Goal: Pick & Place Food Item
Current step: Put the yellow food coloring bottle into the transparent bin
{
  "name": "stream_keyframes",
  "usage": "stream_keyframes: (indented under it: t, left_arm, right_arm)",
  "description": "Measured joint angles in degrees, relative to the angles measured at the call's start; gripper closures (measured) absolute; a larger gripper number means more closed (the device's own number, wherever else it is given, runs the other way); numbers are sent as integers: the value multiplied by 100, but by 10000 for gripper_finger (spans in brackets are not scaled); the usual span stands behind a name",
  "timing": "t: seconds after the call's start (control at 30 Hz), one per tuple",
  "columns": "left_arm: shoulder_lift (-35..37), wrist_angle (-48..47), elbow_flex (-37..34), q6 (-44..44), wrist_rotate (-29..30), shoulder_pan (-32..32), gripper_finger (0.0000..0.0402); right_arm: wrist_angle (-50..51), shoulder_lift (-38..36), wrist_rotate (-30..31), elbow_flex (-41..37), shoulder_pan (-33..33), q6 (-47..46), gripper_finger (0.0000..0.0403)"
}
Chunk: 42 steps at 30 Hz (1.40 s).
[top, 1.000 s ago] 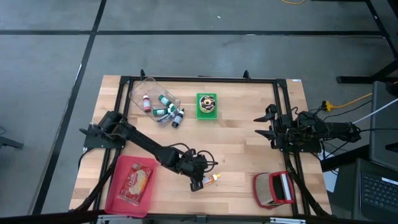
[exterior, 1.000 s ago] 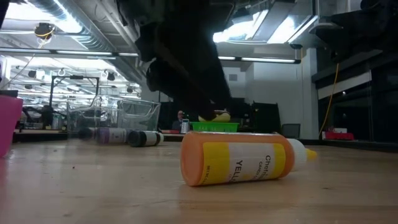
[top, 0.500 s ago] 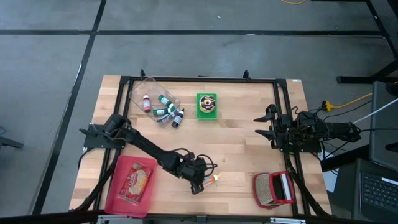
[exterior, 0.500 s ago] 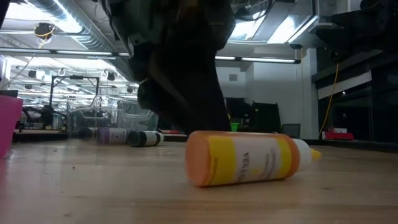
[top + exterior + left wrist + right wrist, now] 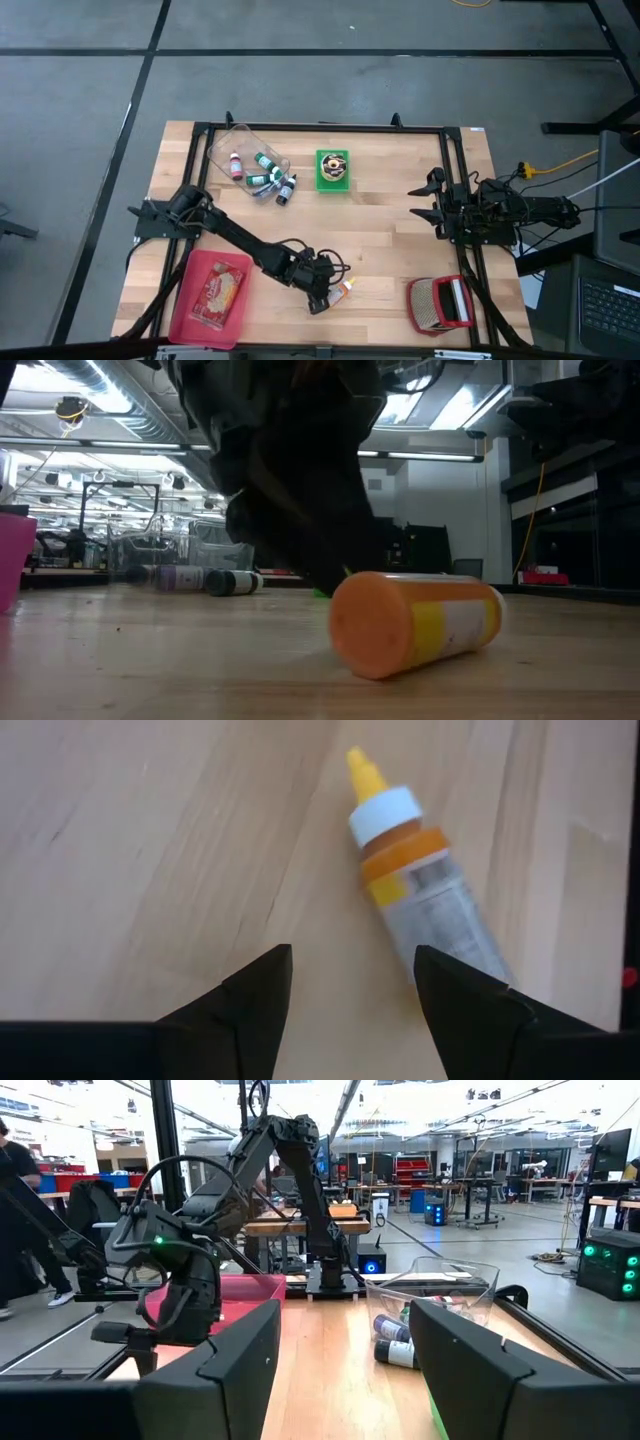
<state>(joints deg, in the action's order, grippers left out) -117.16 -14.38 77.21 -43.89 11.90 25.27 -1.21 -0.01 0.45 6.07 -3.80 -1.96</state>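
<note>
Pickup not yet made: yellow-capped bottle [image 5: 346, 289] lay on its side on the bench [image 5: 380, 240] near the front edge, ungrasped. Left hand [image 5: 322, 297] hovered low just beside it, fingers [image 5: 250, 1005] spread, bottle beside one finger rather than between them. Right hand [image 5: 425, 200] parked open at the right edge. Grasp, lift and placement all remaining; destination not evident.

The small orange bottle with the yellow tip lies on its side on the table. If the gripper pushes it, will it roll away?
Probably yes: the orange bottle is round and lies flat on smooth wood. It looks small and light, so a nudge from the open left gripper may spin it.
</note>
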Motion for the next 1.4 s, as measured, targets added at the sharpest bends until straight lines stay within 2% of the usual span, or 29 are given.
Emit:
stream_keyframes:
  t: [0.2,0.4,0.53,0.93,1.4]
  left_arm:
    - [0,13,0,-141,164,-18,179]
    - [0,517,0,-93,43,-17,166]
    - [0,784,0,-97,52,-11,164]
    - [-98,736,5,-200,104,-4,158]
    - [-490,1117,2,-657,-138,18,151]
  right_arm:
    - [0,0,2,0,-1,-2,176]
    - [32,0,2,0,-1,-7,176]
    - [47,0,19,0,0,-17,176]
    - [51,0,17,0,0,-17,176]
    - [59,0,15,0,-1,-20,176]
